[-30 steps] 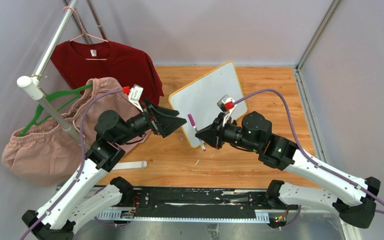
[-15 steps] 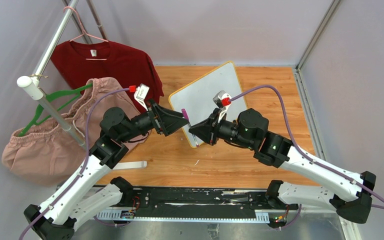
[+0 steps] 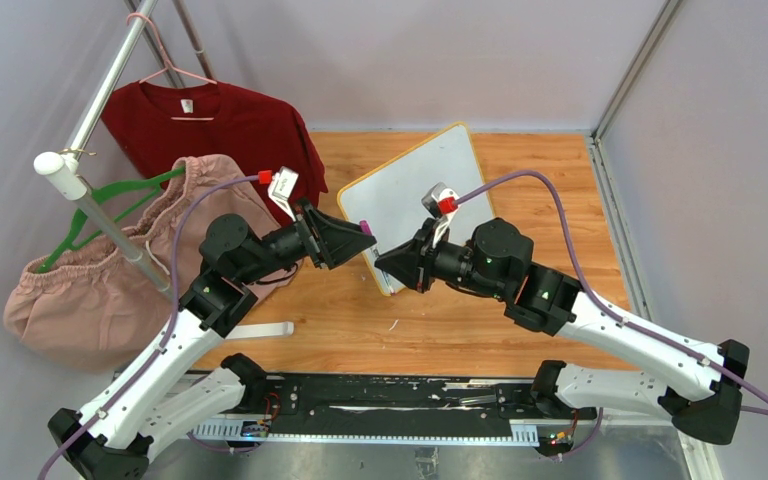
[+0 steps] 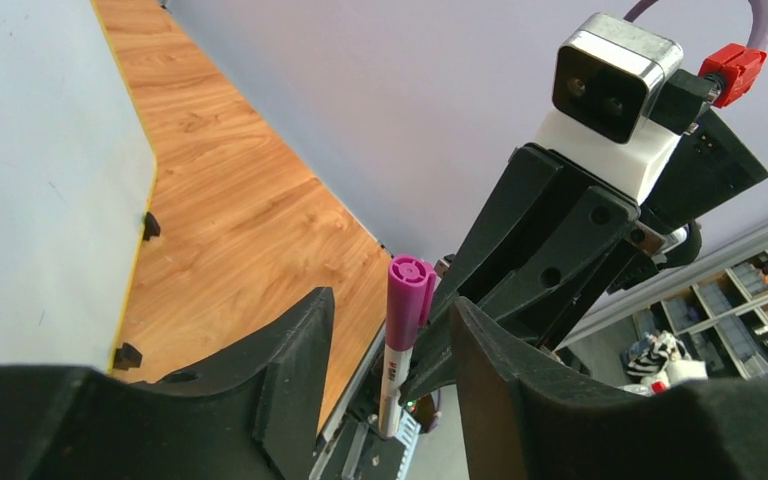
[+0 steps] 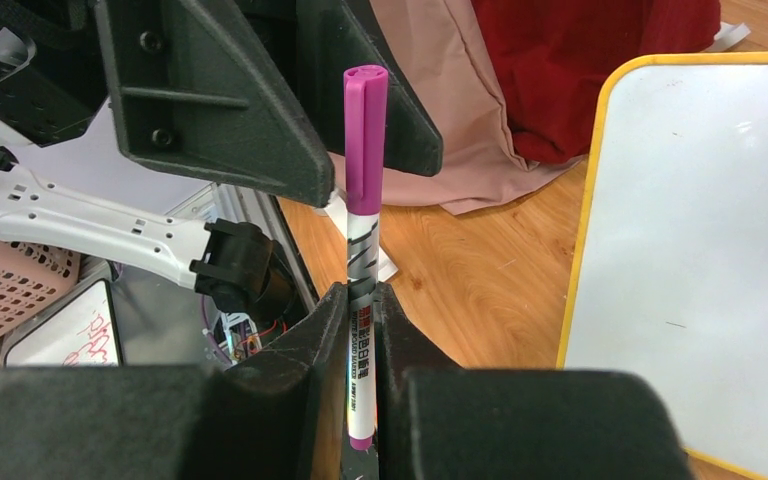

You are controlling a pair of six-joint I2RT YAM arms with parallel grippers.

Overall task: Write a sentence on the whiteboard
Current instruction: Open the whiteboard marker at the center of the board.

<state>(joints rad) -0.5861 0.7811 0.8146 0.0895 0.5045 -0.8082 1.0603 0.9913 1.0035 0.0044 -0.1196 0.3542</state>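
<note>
Close the spread left gripper (image 4: 390,308) squarely on the cap (image 4: 409,285), lower centre, then pull along marker (image 5: 361,240) pinched in right gripper (image 5: 360,293).

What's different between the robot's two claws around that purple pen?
The right gripper is shut on the white barrel of the marker; the left gripper is open, its jaws apart either side of the purple cap. The right carries the marker; the left grips nothing. Both are black, two-fingered and meet at the same marker.
</note>
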